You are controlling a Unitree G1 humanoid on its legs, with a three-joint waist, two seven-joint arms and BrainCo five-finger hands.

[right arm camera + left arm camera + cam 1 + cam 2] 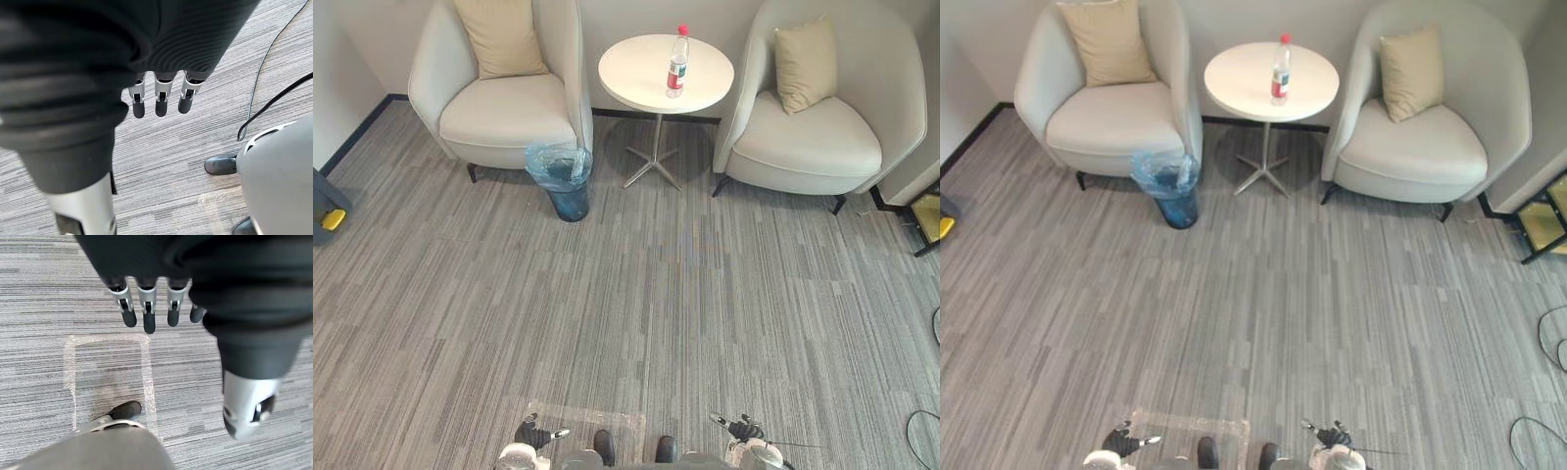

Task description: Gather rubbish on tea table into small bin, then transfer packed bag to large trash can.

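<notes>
Bottle (677, 61) stood upright on the round tabletop (636, 83), small bin (566, 184) near its foot, while left hand (146, 316) and right hand (160, 100) hung empty, fingers loosely straight, well apart from both; tall and narrow, the bottle would probably topple or roll off if a reaching hand clipped it.

The carpet (685, 294) is matt cloth with a rough streaked weave. The table (631, 73) has a smooth, matt white top on a shiny metal leg (657, 147). The bottle (677, 61) is clear glossy plastic. The bin (570, 201) is blue plastic, lined with a thin, crinkled, see-through bag (548, 162). The armchairs (509, 116) look smooth and leather-like; their cushions (501, 37) are matt cloth. Glossy clear tape (145, 372) lies on the carpet.
</notes>
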